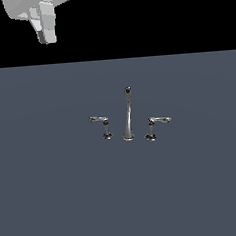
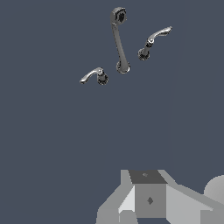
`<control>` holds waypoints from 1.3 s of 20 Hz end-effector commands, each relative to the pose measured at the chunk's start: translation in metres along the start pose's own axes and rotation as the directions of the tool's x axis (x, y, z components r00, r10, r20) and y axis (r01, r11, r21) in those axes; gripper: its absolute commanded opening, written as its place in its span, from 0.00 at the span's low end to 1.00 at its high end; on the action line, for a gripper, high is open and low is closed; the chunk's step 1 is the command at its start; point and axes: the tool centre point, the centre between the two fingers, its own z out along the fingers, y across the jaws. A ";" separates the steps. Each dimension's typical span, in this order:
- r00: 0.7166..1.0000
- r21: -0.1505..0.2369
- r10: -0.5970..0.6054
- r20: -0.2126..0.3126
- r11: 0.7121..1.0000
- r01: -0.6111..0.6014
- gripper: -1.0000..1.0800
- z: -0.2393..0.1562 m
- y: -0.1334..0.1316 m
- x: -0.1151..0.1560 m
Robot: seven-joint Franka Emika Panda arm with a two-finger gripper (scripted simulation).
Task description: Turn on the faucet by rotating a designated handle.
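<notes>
While apart, gripper, faucet untouched

Exterior view: distant, slightly raised, facing the faucet at mid-frame, gripper high at its left. Wrist view: looking down past the gripper, far off. Shared: faucet and floor.

open grey table lies all around the faucet. the handle stands apart from the spout, its outer side unobstructed; the twin lever flanks the spout's other side.
</notes>
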 end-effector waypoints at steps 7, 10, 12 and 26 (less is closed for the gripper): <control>0.986 -0.001 0.168 0.002 0.986 -0.168 0.00 0.041 -0.032 0.017; 0.975 -0.001 0.223 0.002 0.975 -0.223 0.00 0.055 -0.041 0.024; 0.966 -0.002 0.258 0.002 0.966 -0.258 0.00 0.063 -0.047 0.029; 0.874 -0.008 0.487 -0.002 0.874 -0.487 0.00 0.124 -0.083 0.069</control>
